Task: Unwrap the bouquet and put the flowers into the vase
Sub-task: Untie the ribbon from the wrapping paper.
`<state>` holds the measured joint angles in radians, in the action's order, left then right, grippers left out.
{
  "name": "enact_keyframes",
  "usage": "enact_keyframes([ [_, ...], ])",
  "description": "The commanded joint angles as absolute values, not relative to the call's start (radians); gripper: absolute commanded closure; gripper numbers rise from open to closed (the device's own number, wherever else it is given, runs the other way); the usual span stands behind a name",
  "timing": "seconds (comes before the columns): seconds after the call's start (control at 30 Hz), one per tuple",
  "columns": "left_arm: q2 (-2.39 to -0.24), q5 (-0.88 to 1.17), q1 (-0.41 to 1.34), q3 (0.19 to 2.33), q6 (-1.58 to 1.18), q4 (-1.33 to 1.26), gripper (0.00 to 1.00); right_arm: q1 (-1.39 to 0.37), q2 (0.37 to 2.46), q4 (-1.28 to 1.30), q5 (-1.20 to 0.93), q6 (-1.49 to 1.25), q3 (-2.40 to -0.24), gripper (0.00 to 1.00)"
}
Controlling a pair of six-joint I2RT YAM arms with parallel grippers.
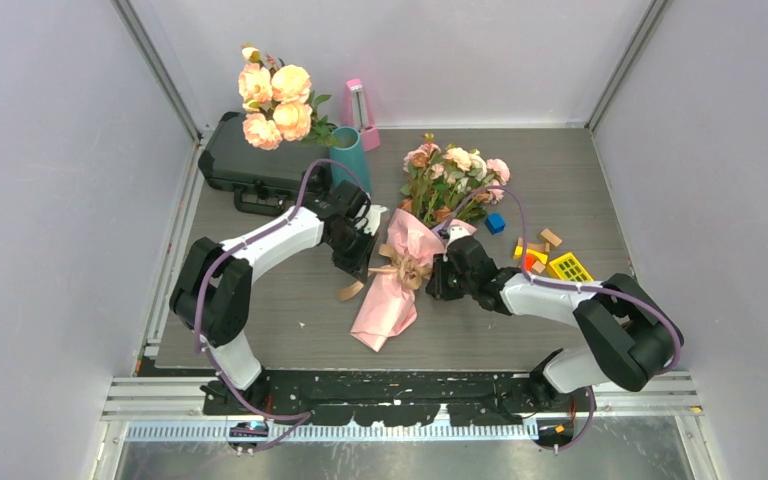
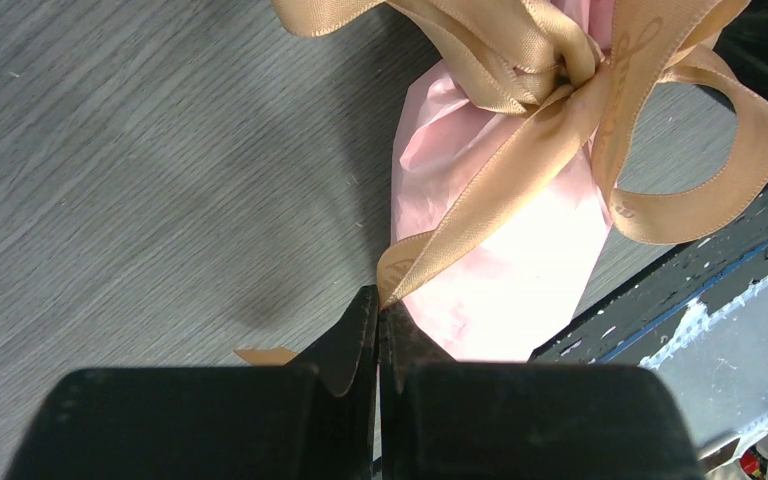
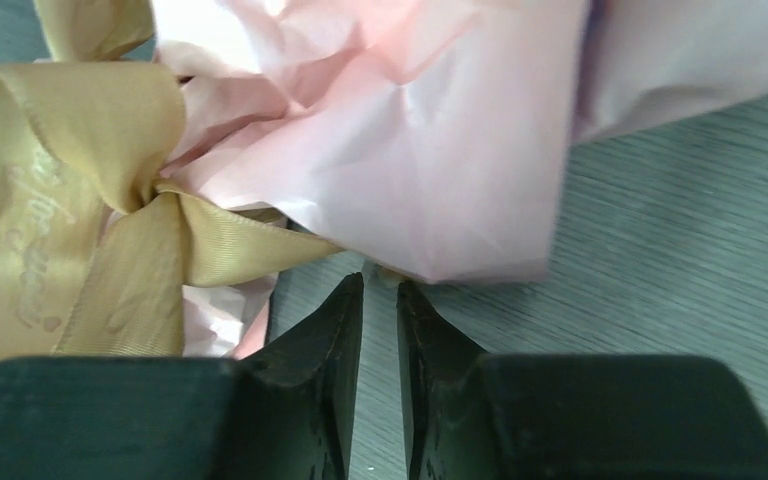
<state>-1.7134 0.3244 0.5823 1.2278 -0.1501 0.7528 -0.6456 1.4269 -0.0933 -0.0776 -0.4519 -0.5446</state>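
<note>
Grey counter (image 1: 260,330), wrapped bouquet (image 1: 400,270). Left hand (image 2: 379,298) is clamping ribbon tail (image 2: 480,210) trailing from bow (image 2: 560,70); right hand (image 3: 380,285), narrowly apart, is hovering beside bow at paper (image 3: 410,150). Recommended: pull tail straight, paper pinned.

A bouquet (image 1: 412,235) lies on its side at the middle of the bench (image 1: 280,325), still wrapped. Its crinkled pink-lilac paper (image 1: 385,305) tapers toward the near edge, tied at the waist with a tan ribbon (image 1: 407,270) in a bow. The flowers (image 1: 452,172), small pink, cream and brown roses with green leaves, fan out toward the far side. The teal vase (image 1: 348,158) stands upright, far left of them.
</note>
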Motion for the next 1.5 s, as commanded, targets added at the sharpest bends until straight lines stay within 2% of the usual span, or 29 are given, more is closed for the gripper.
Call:
enact_keyframes([
  [0.0,-1.715,0.342,0.578,1.255,-0.151,0.765,1.00,-0.655,1.353,-0.098,0.097,-0.484,-0.533,0.70],
  [0.13,-1.720,0.351,0.578,1.256,-0.153,0.766,1.00,-0.655,1.295,-0.058,0.126,-0.452,-0.529,0.57],
  [0.3,-1.723,0.352,0.579,1.257,-0.152,0.769,1.00,-0.655,1.334,-0.026,0.121,-0.392,-0.577,0.51],
  [0.5,-1.720,0.349,0.578,1.259,-0.147,0.772,1.00,-0.655,1.415,0.025,0.126,-0.346,-0.644,0.48],
  [0.87,-1.721,0.361,0.578,1.261,-0.150,0.773,1.00,-0.663,1.383,0.006,0.136,-0.303,-0.631,0.34],
  [1.2,-1.725,0.369,0.579,1.262,-0.152,0.775,1.00,-0.708,1.431,-0.073,0.102,-0.239,-0.641,0.33],
  [1.47,-1.723,0.378,0.578,1.263,-0.150,0.776,1.00,-0.774,1.458,-0.149,0.288,-0.216,-0.629,0.33],
])
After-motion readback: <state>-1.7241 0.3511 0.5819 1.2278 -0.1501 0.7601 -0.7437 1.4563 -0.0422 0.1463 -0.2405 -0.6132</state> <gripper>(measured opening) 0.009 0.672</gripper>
